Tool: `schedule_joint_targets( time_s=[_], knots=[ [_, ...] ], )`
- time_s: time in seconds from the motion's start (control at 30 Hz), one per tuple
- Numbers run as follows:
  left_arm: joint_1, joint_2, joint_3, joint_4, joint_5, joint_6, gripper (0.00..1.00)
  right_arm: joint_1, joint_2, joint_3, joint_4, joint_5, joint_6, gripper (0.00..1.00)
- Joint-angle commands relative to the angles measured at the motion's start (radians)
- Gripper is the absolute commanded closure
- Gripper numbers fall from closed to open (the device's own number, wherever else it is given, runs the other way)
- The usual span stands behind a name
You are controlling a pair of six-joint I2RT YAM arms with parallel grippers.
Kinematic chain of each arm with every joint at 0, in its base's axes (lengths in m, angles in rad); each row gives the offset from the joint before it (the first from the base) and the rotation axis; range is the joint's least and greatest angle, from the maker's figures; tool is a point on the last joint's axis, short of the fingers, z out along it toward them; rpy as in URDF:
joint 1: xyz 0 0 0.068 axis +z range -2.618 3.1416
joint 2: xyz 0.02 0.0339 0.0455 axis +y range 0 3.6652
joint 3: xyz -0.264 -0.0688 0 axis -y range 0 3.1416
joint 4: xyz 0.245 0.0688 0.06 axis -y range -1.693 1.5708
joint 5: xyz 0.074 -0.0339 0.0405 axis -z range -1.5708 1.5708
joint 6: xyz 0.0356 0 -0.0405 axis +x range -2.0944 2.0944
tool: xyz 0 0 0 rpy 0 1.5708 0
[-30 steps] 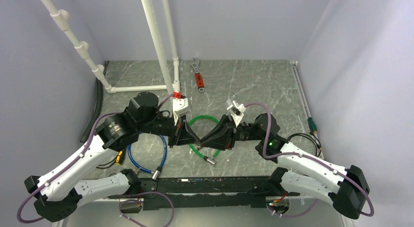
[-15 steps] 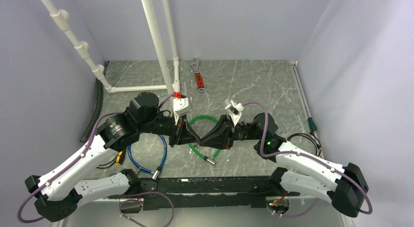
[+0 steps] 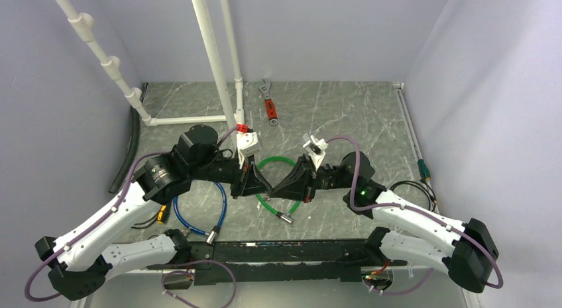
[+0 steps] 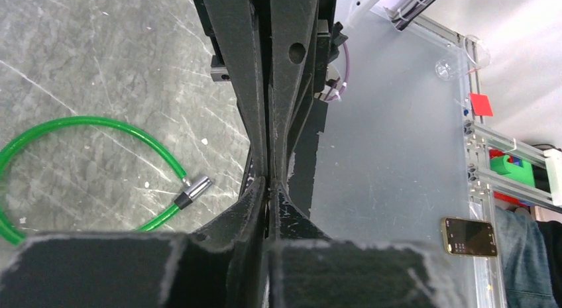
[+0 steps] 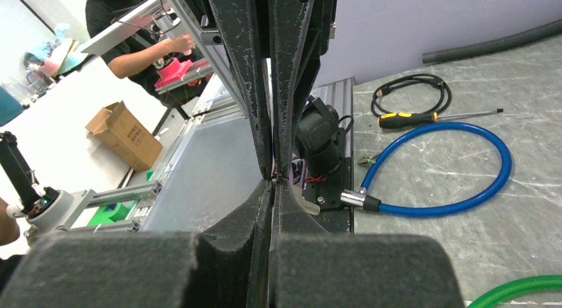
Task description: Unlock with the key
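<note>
My left gripper (image 3: 265, 189) and right gripper (image 3: 276, 189) meet tip to tip above the near side of the green cable loop (image 3: 264, 203). Both have their jaws pressed together. In the right wrist view a thin brownish sliver, the key (image 5: 272, 180), shows between my right fingertips, just where they touch the left gripper's tips. In the left wrist view the same junction (image 4: 268, 183) shows only a dark slit, with the key hidden. The green cable's silver lock end (image 4: 196, 188) lies on the table beside the left fingers. It also shows in the top view (image 3: 285, 216).
A blue cable loop (image 3: 219, 218) with a silver end (image 5: 352, 199) lies at the near left, beside a yellow-handled screwdriver (image 5: 405, 118). A red-handled wrench (image 3: 269, 106) lies at the back. White pipes (image 3: 213, 53) stand at the back left. A black rail (image 3: 285, 250) runs along the near edge.
The right arm's wrist and elbow have shifted slightly left and back. The right gripper has just closed, tip to tip with the left one over the green loop.
</note>
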Motion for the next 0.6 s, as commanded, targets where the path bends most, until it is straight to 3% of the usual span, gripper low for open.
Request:
schedule_joint_targets(
  time_s=[0.0, 0.17, 0.23, 0.4, 0.57],
  knots=[
    [-0.002, -0.011, -0.009, 0.072, -0.028, -0.004, 0.82, 0.011, 0.000, 0.033, 0.031, 0.026, -0.020, 1.00],
    [-0.001, -0.021, -0.019, 0.070, -0.063, -0.025, 0.41, 0.013, -0.032, 0.004, -0.042, 0.124, -0.038, 1.00],
    [-0.002, -0.031, -0.027, 0.076, -0.074, -0.030, 0.31, 0.013, -0.047, -0.016, -0.057, 0.160, -0.034, 1.00],
    [-0.002, -0.062, -0.036, 0.069, -0.165, -0.050, 0.17, 0.013, -0.092, -0.069, -0.133, 0.297, -0.002, 1.00],
    [-0.002, -0.096, -0.058, 0.037, -0.312, -0.075, 0.02, 0.011, -0.181, -0.116, -0.286, 0.527, 0.052, 1.00]
  ],
)
